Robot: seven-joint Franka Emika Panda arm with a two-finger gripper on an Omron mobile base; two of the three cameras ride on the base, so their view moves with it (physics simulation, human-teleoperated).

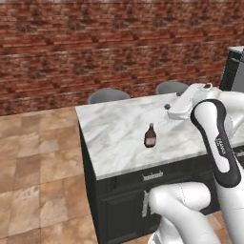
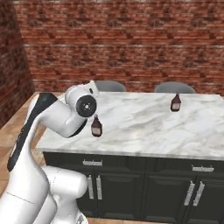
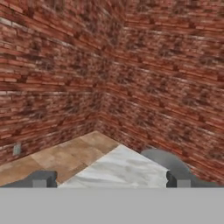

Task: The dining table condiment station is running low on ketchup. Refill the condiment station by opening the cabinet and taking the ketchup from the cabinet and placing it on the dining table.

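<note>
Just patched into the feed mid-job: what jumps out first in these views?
A small dark ketchup bottle stands upright on the white marble dining table, near its front edge, with nothing gripping it. In the right base view a second similar bottle stands farther back toward the far edge, in front of a grey chair. The gripper has its jaws wide apart, facing the brick wall corner.

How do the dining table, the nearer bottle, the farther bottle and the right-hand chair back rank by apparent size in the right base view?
1. dining table
2. right-hand chair back
3. nearer bottle
4. farther bottle: only slightly smaller, likely because it stands farther away.
</note>
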